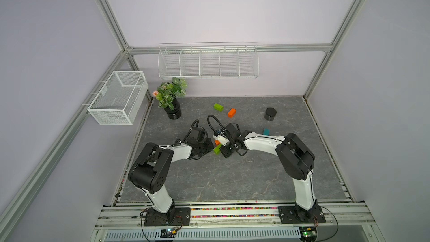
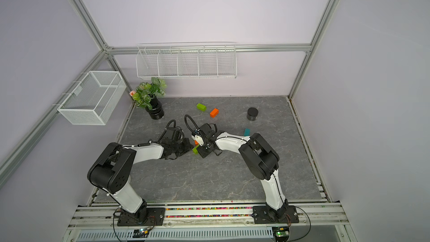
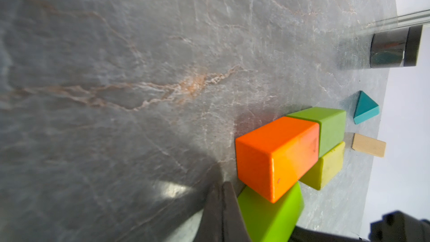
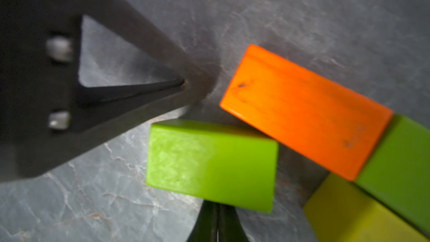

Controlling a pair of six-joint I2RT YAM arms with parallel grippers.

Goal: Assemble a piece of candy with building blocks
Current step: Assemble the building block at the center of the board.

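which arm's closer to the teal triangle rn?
Right. The right arm passes just beside the teal triangle; the right claw is shut at the brick cluster beyond. The left claw, also shut, is on the cluster's far side.

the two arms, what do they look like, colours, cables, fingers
Left arm and right arm match: white shells on the links, black joint housings, black base plates. A black cable loops above each wrist. The fingers are dark, flat and taper to a point.
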